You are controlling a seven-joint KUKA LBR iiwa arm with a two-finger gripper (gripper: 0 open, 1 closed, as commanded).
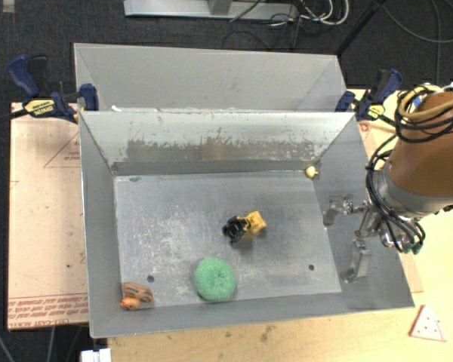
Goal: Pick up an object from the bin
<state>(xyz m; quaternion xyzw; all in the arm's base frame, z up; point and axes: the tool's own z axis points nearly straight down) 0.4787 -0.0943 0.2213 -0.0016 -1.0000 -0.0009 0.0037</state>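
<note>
Second nearest to the end effector [345, 240]: a small yellow-and-black toy [244, 226], shaped like a little vehicle, lying about the middle of the floor of the bin [211, 138]. Well apart from the end effector, off to its left in the camera view.

Toward the front edge, a little left of the middle, a round green scrubby ball [214, 279], near the toy but not touching it. In the front left corner, a small orange-and-brown thing [137, 295], too small to identify, farthest of all from the end effector. At the back right corner, where floor meets back wall, a tiny pale yellow ball [311, 171], apart from everything else. All four lying singly on the floor.

End effector poised at the right edge of the floor, over the foot of the sloping right wall, fingers spread apart and empty, one tip toward the back, the other toward the front. Behind it, the orange-brown wrist cover [426, 164] of the arm, wrapped in black and yellow cables [408, 115], reaching in over the right rim.
</note>
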